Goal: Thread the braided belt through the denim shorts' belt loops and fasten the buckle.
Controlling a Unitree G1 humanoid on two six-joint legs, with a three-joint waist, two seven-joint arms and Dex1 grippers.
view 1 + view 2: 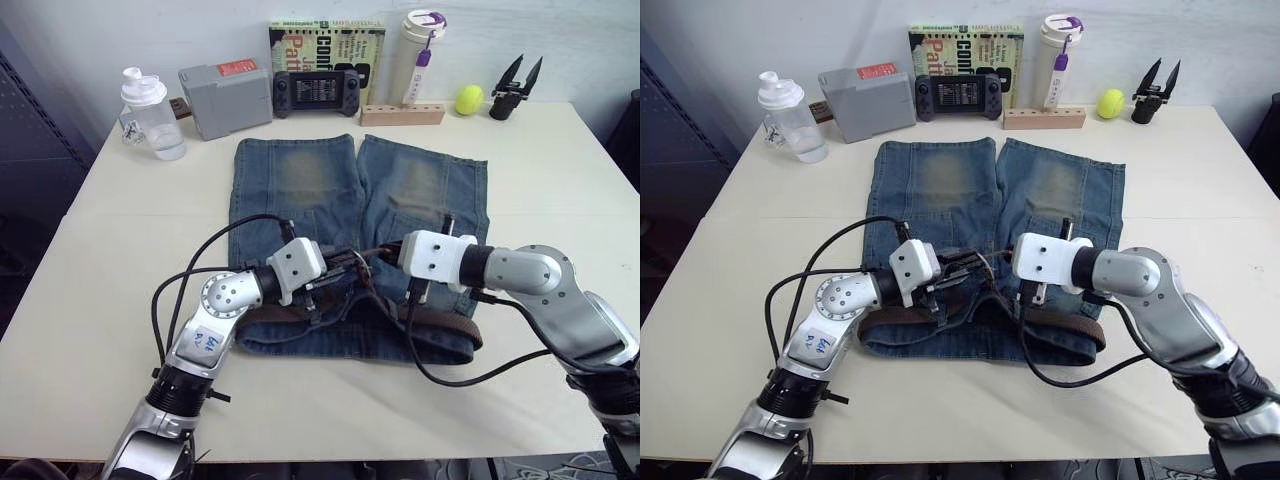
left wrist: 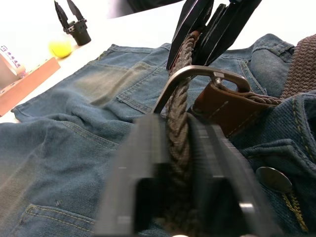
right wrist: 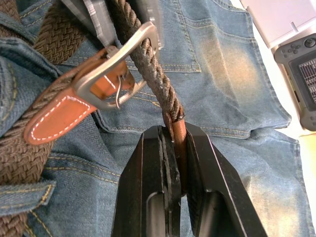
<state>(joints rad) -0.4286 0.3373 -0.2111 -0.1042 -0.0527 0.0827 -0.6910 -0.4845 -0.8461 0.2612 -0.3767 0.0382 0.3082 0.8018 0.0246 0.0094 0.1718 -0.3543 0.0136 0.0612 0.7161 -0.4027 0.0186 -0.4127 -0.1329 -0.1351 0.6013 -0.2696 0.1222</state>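
From the head, the denim shorts (image 1: 355, 240) lie flat on the worktop (image 1: 540, 180). The left gripper (image 2: 180, 163) is opening around the braided belt (image 2: 178, 133) beside the buckle (image 2: 197, 76). The right gripper (image 3: 173, 163) pinches its leather tip (image 3: 178, 131).

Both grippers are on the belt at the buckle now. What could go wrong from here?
The right gripper pinches only the brown leather tip of the dark-brown braided belt, so it may slip free when pulled. The silver metal buckle has its prong loose, so it may miss the weave. The left gripper is opening near the frame and could block feeding.
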